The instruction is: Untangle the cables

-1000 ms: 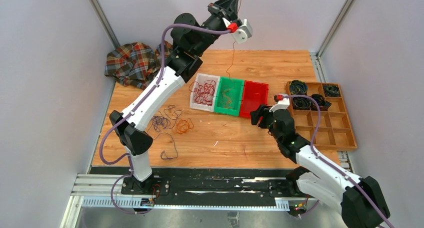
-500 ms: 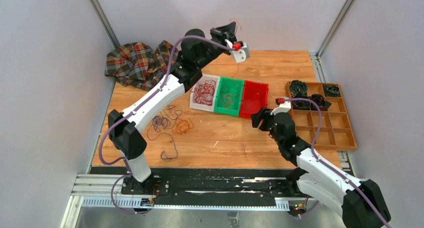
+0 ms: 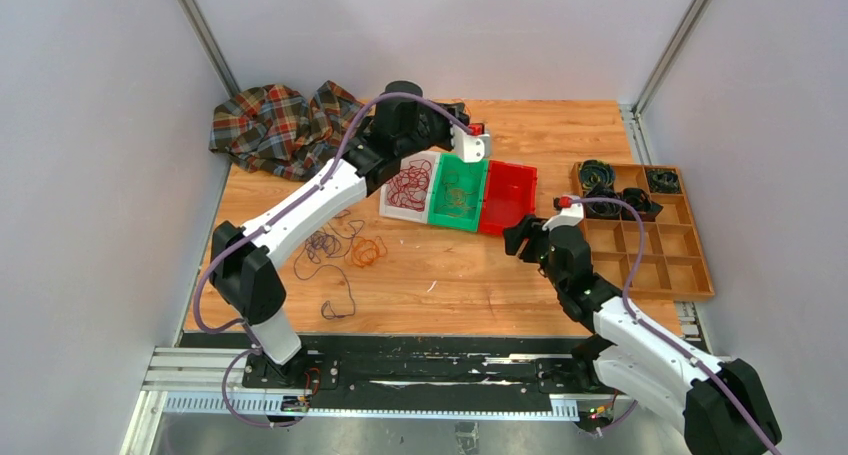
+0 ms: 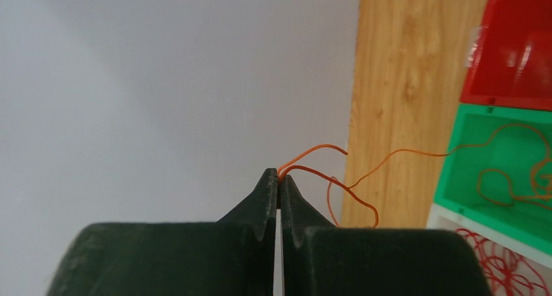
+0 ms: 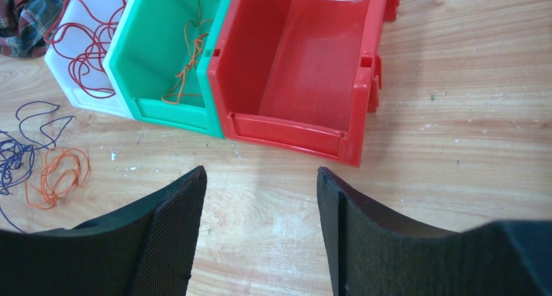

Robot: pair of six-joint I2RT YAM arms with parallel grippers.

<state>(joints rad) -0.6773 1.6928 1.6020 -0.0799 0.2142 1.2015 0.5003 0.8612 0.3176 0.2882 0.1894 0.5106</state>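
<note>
Your left tool [image 4: 278, 174] has come down from high over the far edge but is still well above the desk, behind the green plastic bin [image 5: 172, 107]. Its jaws are pressed together on a thin orange cable [image 4: 416, 152] whose free end already trails into that bin, so this strand looks pulled clear and ready to release. Your right tool [image 5: 260, 179] hangs spread and empty before the red plastic bin [image 5: 286, 130] — a loose purple-and-orange tangle [image 3: 335, 245] still waits on the wooden desk [image 3: 480, 275].

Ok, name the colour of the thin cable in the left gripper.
The thin cable is orange; clearest in the left wrist view.
</note>
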